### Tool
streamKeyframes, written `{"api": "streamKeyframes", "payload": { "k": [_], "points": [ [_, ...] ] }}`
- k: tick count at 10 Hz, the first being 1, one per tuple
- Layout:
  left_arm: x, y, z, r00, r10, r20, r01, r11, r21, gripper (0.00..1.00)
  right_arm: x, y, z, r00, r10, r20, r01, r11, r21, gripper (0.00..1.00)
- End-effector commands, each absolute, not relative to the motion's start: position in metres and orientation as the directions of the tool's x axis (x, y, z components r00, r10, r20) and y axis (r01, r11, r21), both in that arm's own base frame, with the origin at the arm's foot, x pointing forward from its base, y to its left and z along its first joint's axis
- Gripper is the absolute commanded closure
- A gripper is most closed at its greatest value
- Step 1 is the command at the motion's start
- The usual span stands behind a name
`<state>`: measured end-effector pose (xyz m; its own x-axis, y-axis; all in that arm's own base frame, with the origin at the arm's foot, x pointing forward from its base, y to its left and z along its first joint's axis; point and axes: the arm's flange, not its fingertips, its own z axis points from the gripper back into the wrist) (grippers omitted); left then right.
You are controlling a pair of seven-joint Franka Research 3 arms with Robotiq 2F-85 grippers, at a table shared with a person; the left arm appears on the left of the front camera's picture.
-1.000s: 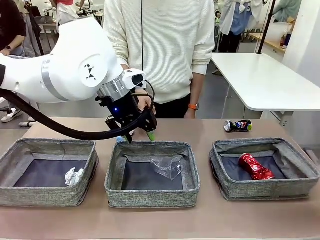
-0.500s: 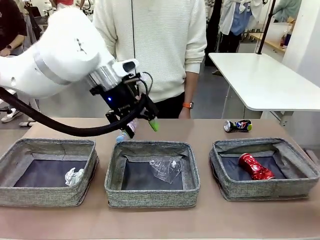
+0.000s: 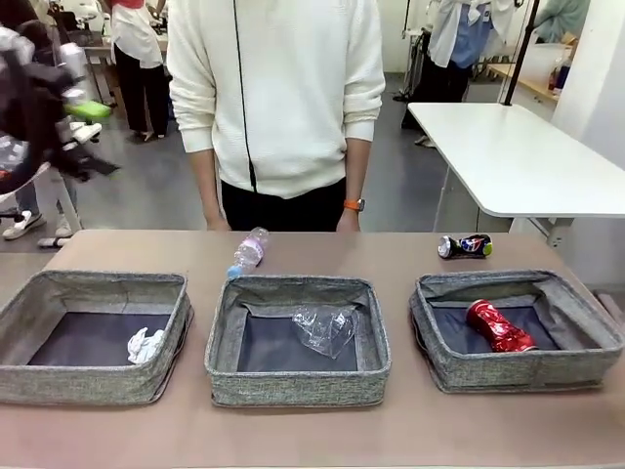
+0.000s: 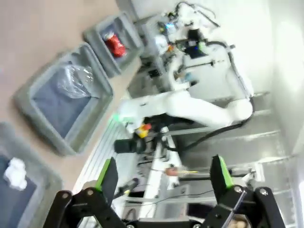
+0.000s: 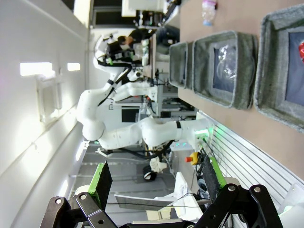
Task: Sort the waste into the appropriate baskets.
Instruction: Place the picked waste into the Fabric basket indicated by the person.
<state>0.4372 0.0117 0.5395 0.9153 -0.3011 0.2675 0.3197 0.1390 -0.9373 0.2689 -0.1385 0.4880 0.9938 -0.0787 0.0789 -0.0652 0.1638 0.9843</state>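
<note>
Well apart: blue-capped bottle (image 3: 248, 252) on the table (image 3: 391, 252), left pincer (image 4: 162, 167) aloft.

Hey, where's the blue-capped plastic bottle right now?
In the front view the plastic bottle lies on the table, just behind the far left corner of the middle basket, in front of the person.

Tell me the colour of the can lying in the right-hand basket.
Red. The crushed can shows best in the front view.

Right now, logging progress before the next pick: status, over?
Left gripper, right gripper: jaws open, empty. Bottle on table behind middle basket, black can behind right basket. Person stands close behind bottle.
</note>
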Motion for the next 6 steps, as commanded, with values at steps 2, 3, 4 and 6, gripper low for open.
{"api": "streamKeyframes", "payload": {
  "k": [2,3,4,6],
  "points": [
    [0.427,0.084,0.505,0.98,0.009,0.199,0.198,0.058,-0.978,0.0,0.269,-0.137,0.49,0.992,-0.088,0.093,-0.079,0.157,0.985,0.0],
    [0.414,0.105,0.491,0.982,0.083,0.171,0.168,0.041,-0.985,0.0,0.269,-0.137,0.49,0.992,-0.088,0.093,-0.079,0.157,0.985,0.0],
    [0.403,0.109,0.48,0.988,0.076,0.136,0.133,0.036,-0.99,0.0,0.269,-0.137,0.49,0.992,-0.088,0.093,-0.079,0.157,0.985,0.0],
    [0.414,0.128,0.477,0.988,0.037,0.152,0.15,0.062,-0.987,0.0,0.269,-0.137,0.49,0.992,-0.088,0.093,-0.079,0.157,0.985,0.0]
  ]
}}
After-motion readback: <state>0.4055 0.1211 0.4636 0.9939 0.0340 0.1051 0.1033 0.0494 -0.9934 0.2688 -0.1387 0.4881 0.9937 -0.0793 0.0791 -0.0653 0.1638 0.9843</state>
